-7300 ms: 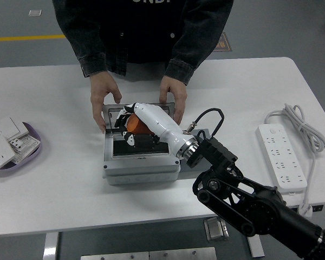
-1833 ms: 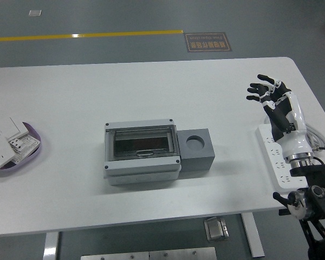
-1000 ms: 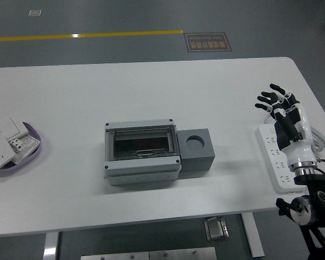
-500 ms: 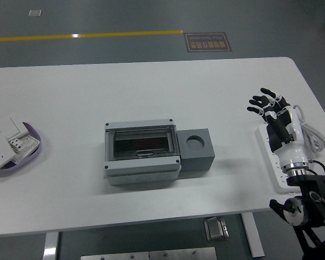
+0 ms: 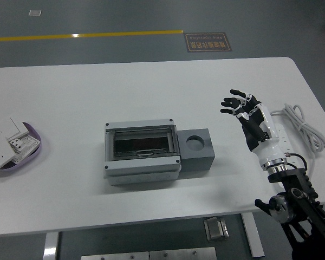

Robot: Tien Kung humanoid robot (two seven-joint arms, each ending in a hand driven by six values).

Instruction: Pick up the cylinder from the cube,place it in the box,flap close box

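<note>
1. right hand (image 5: pixel 248 116) hovers over the table (image 5: pixel 70 86), fingers (image 5: pixel 231 101) about half open, palm bare, nothing held; arm enters from lower right; left hand not in view.
2. cube (image 5: pixel 197 149) sits to the left of the fingers and a bit nearer the table's front edge, apart from them, no contact; its round socket (image 5: pixel 195 142) on top looks vacant, no cylinder standing in it.
3. box (image 5: pixel 142 150) touches the cube's far side from the hand, so further left of the fingers again; clear flap (image 5: pixel 142 142) lies flat and down over the opening; box's long axis runs left-right, in line with the cube.
4. cylinder not visible anywhere; dark interior behind the flap, cannot tell what is inside; judged: pick and place look done, flap looks shut, task at or near its end.
5. if any press on the flap is still needed, only the right hand is in reach; move would be leftward past the cube, then down onto the flap.
6. power strip (image 5: pixel 284 143) and its cable (image 5: pixel 303 127) lie just right of and under the forearm; tray of switch plates (image 5: pixel 13 143) well apart at far left.
</note>
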